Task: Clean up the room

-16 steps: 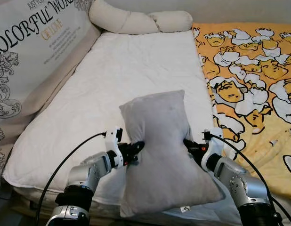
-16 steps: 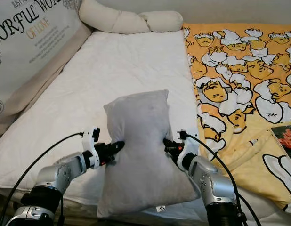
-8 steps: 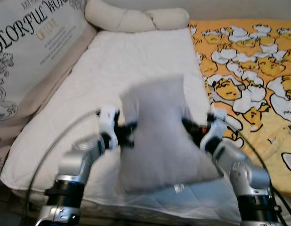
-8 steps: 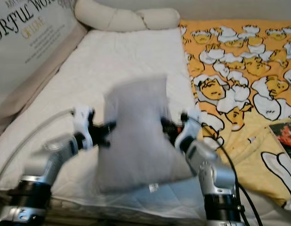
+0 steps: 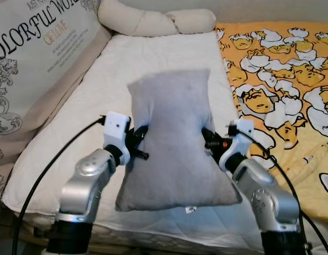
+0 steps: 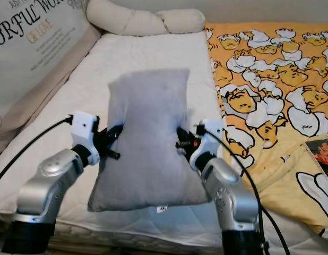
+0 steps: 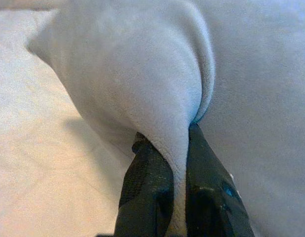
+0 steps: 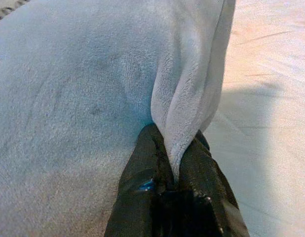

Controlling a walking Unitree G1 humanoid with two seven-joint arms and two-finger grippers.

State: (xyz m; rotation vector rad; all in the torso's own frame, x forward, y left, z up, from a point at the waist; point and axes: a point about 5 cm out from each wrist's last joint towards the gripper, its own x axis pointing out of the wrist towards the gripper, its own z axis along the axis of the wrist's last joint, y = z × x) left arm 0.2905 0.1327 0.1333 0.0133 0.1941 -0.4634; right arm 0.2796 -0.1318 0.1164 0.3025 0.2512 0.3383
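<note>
Held the grey pillow (image 5: 172, 138) mid-frame over the white bed (image 5: 95, 114), left gripper (image 7: 174, 158) and right gripper (image 8: 174, 153) pinched shut on its sides. Probably not set down yet.

Printed on the big cushion (image 5: 42, 58) at the left: "JUST YOU", "COLORFUL WOR…" in black, "OF LOVE" in orange; smaller lines unreadable.

A home bedroom: white mattress (image 5: 153, 69), patterned bedding (image 5: 291, 69).
</note>
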